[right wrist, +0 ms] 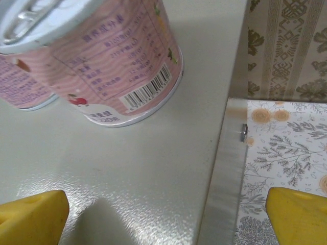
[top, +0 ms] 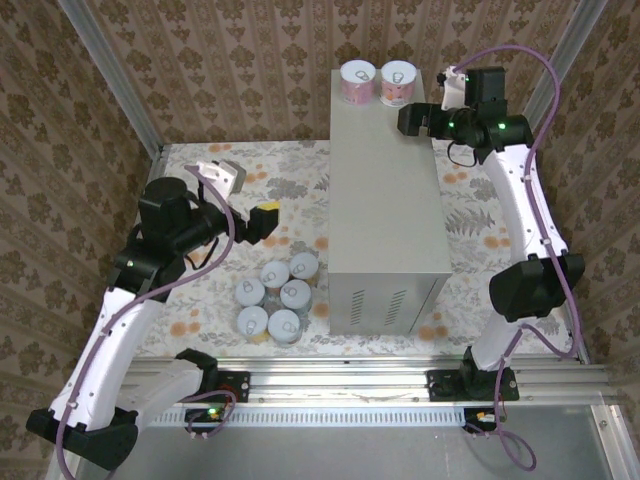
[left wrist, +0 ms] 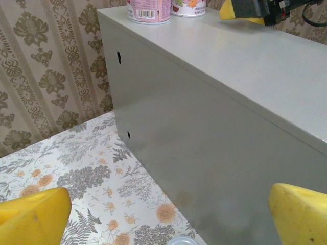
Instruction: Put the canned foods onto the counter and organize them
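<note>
- Grey metal makes up the counter (top: pixel 385 200), a tall box standing on the flowery floor (top: pixel 290 185).
- Two pink cans (top: pixel 357 82) stand side by side on its top, right at the 12 o'clock end. Tucked back there, they leave the rest of the top free for more cans.
- Six cans (top: pixel 295 294) sit in a tight bunch on the floor, at 9 o'clock from the counter's near end. They stand with lids up, so they look easy to grab.
- The right gripper (top: pixel 405 120) hangs over the counter top at 4 o'clock from the pink cans, close but not touching. Its fingers are wide apart and hold nothing. In its own camera the yellow pads (right wrist: pixel 30 217) sit far to each side, with the closest pink can at 11 o'clock.
- The left gripper (top: pixel 262 222) hangs above the floor at 12 o'clock from the bunch and points at the counter's side wall. Its fingers are wide apart too, and empty.
- Two of the eight cans are up, so the job looks about a quarter done.
- The left arm is nearer the bunch, so it will likely fetch the next can.
- The floor cans touch each other, so a finger could bump a neighbour.
</note>
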